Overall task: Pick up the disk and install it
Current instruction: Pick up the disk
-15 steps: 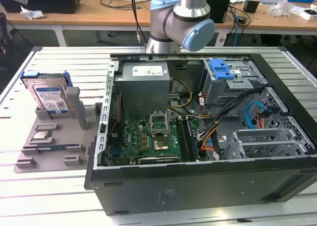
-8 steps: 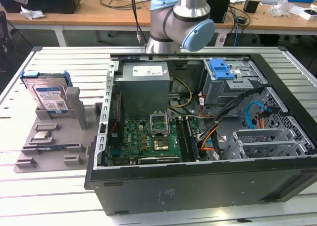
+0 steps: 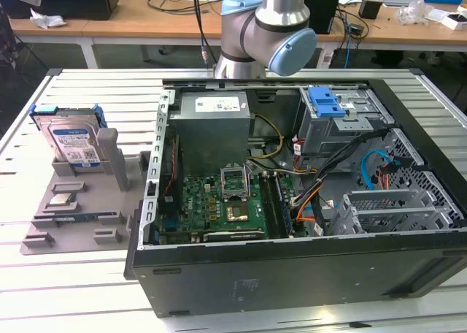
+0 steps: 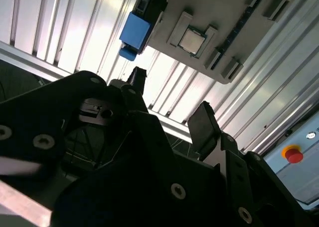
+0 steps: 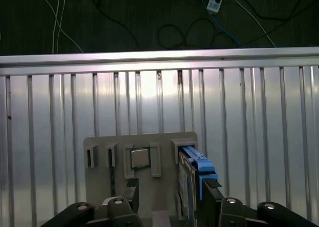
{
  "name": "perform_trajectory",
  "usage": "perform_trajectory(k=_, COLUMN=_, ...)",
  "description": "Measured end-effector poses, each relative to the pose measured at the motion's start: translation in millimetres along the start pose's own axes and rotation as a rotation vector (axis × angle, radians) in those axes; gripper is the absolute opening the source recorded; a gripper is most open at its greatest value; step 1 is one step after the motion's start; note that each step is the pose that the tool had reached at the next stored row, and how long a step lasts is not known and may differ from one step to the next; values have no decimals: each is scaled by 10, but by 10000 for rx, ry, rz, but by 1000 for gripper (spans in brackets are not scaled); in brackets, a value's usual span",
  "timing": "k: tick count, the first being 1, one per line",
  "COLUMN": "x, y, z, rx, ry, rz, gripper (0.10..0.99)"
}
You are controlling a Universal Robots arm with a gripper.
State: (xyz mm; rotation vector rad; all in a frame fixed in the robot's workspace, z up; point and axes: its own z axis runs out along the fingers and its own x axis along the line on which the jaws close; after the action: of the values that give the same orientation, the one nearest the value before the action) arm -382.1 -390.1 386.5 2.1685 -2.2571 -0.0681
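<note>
my pincer (image 5: pixel 171 194) spread wide, empty | disk (image 5: pixel 193 170) upright in grey holder (image 5: pixel 99 187) ahead of me, off toward one finger, untouched | pickup not yet done; install into computer case (image 3: pixel 292 274) left

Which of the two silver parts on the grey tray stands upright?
The disk, the larger one framed in blue, stands upright; the small square chip lies flat.

Open computer case (image 3: pixel 292 282), grey fixture tray (image 3: pixel 109 198), CPU chip (image 3: pixel 63 199), slatted table (image 3: pixel 73 293)
</note>
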Motion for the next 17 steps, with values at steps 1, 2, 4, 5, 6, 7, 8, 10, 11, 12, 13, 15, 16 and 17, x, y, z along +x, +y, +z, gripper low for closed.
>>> perform_trajectory(k=1, x=-3, y=-4, z=0, rx=1, ry=-1, rz=0, gripper=616)
perform_trajectory(k=2, x=-7, y=-11, z=0, rx=-1, ry=0, rz=-1, gripper=616)
perform_trajectory(k=4, x=-17, y=-25, z=3, rx=1, ry=-1, rz=1, gripper=616)
perform_trajectory(k=5, x=-21, y=-34, z=4, rx=0, ry=0, rz=0, gripper=616)
perform_trajectory(k=6, x=-28, y=-46, z=7, rx=0, ry=1, rz=0, gripper=616)
perform_trajectory(k=7, x=-34, y=-56, z=12, rx=0, ry=0, rz=-1, gripper=616)
perform_trajectory(k=8, x=-38, y=-63, z=17, rx=-1, ry=1, rz=0, gripper=616)
perform_trajectory(k=10, x=-58, y=-100, z=44, rx=1, ry=20, rz=0, gripper=616)
perform_trajectory(k=11, x=-71, y=-121, z=58, rx=1, ry=31, rz=-2, gripper=616)
perform_trajectory(k=12, x=-80, y=-133, z=65, rx=0, ry=33, rz=-2, gripper=616)
perform_trajectory(k=13, x=-87, y=-143, z=69, rx=1, ry=34, rz=-3, gripper=616)
perform_trajectory(k=15, x=-100, y=-162, z=78, rx=2, ry=33, rz=-3, gripper=616)
perform_trajectory(k=16, x=-107, y=-173, z=84, rx=1, ry=34, rz=-2, gripper=616)
perform_trajectory(k=17, x=-113, y=-182, z=89, rx=1, ry=34, rz=-3, gripper=616)
